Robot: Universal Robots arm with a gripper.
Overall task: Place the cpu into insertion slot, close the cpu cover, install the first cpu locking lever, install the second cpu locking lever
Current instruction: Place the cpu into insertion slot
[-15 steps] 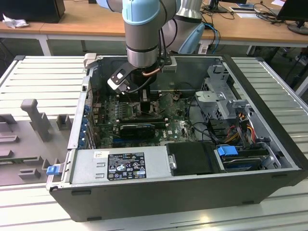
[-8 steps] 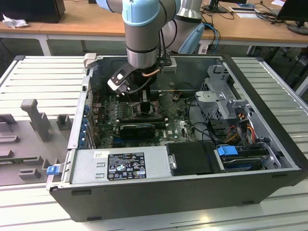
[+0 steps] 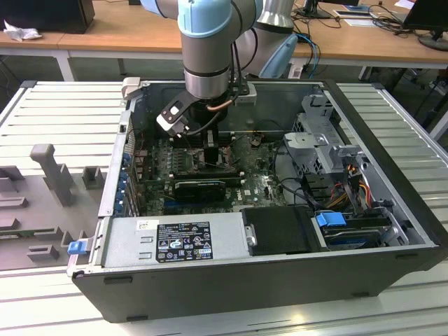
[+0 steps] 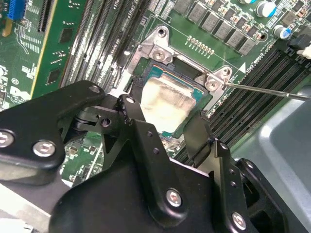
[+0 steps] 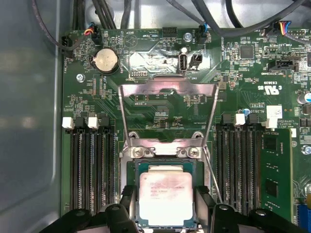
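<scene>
The cpu [image 5: 165, 196] [image 4: 167, 104], a pale silver square chip, lies flat in the insertion slot [image 5: 131, 167], whose metal rim [image 4: 158, 48] frames it. My gripper [image 5: 165, 206] [image 4: 165, 124] is low over the motherboard and stands open around the cpu, one black finger [image 5: 127, 201] on one side of the chip and the other finger [image 5: 204, 201] opposite. The cpu cover [image 5: 167, 90], a silvery frame with a large cut-out, stands swung up and open behind the slot. A thin wire lever [image 4: 265, 90] [image 5: 214, 182] stands raised beside the slot. In the exterior view the gripper [image 3: 210, 150] reaches down inside the computer case.
Long black memory slots [image 5: 90, 170] [image 5: 240, 165] flank the socket on both sides. A black card [image 3: 199, 187] lies just in front of the socket, with the grey power supply [image 3: 175, 241] nearer still. Drive cages and cables [image 3: 329, 161] fill the exterior view's right. The case wall [image 5: 29, 121] is close.
</scene>
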